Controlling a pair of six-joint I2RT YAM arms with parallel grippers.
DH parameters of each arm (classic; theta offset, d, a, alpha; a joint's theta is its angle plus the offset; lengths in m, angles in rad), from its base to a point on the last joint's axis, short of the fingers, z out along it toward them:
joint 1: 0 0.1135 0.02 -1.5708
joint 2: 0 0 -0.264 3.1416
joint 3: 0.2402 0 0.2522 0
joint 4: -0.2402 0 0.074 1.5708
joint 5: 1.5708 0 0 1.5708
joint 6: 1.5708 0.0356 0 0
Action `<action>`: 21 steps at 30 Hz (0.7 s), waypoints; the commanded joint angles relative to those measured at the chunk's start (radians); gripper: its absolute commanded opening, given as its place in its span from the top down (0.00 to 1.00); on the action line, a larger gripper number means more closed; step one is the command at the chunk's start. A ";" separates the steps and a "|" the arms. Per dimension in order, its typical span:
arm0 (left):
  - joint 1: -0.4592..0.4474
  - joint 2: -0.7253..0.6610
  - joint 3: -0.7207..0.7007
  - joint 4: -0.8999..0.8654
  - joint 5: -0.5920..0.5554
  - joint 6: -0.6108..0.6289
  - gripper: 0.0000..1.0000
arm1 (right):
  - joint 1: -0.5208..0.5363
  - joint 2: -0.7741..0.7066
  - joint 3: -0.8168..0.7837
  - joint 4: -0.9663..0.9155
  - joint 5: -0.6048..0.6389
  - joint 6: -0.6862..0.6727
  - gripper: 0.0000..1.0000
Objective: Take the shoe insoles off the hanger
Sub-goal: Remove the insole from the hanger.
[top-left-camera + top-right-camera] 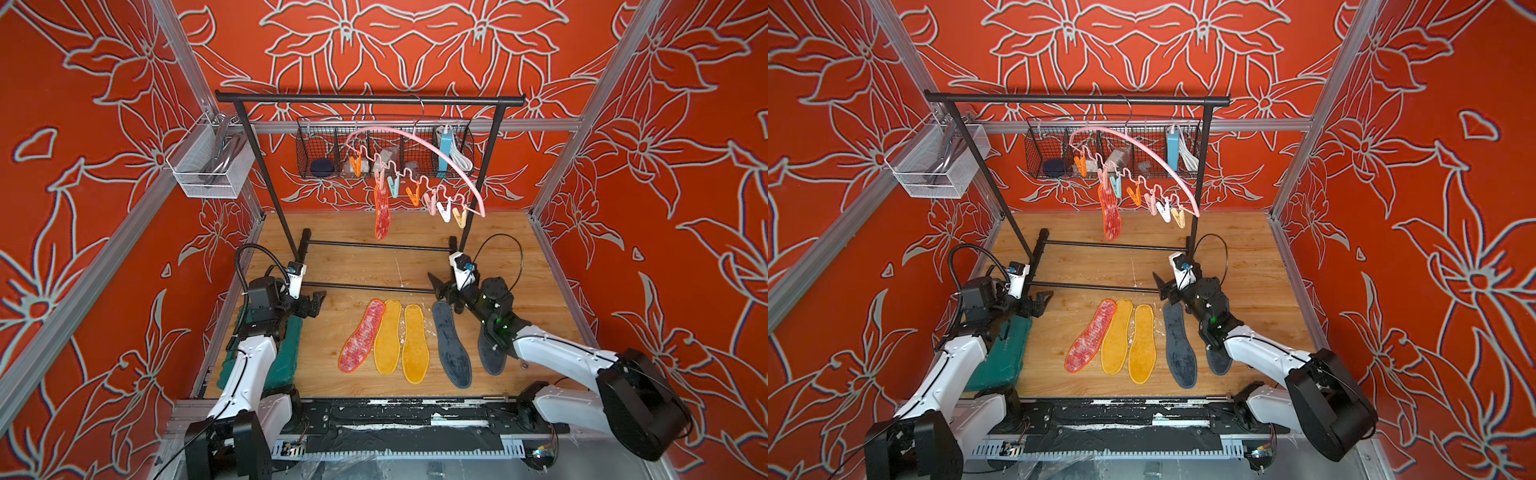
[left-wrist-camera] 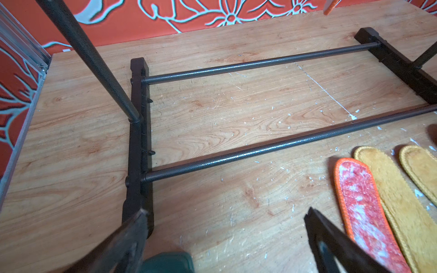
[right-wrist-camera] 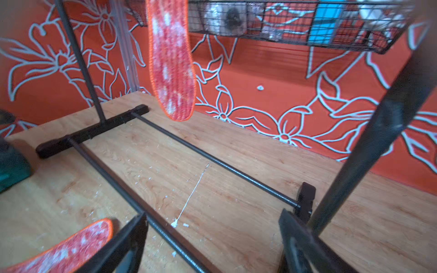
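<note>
One red insole (image 1: 381, 216) hangs clipped to the hanger (image 1: 409, 134), high beyond both arms' empty, wide-open jaws, which hover low over the tabletop (image 1: 353, 266) near five insoles (image 1: 387, 336) lying flat.

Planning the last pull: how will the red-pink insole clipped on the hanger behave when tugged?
Probably light and floppy: the insole hangs thin from one clothespin. Its fuzzy face should resist slipping. The hanger hangs tilted from the black rail, so it will likely swing when pulled.
</note>
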 commanded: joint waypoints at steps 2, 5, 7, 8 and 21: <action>0.002 -0.013 -0.005 -0.011 0.026 0.015 0.02 | -0.077 0.036 0.047 0.035 -0.054 0.135 0.18; 0.002 -0.017 -0.006 -0.012 0.029 0.016 0.02 | -0.121 0.063 0.099 -0.013 -0.094 0.148 0.20; 0.002 -0.014 -0.005 -0.014 0.032 0.018 0.02 | -0.144 0.088 0.145 -0.048 -0.144 0.128 0.22; 0.002 -0.014 -0.003 -0.015 0.033 0.020 0.02 | -0.150 0.100 0.169 -0.066 -0.168 0.110 0.22; 0.002 -0.014 -0.003 -0.021 0.046 0.028 0.02 | -0.148 0.353 0.464 -0.067 -0.440 -0.041 0.23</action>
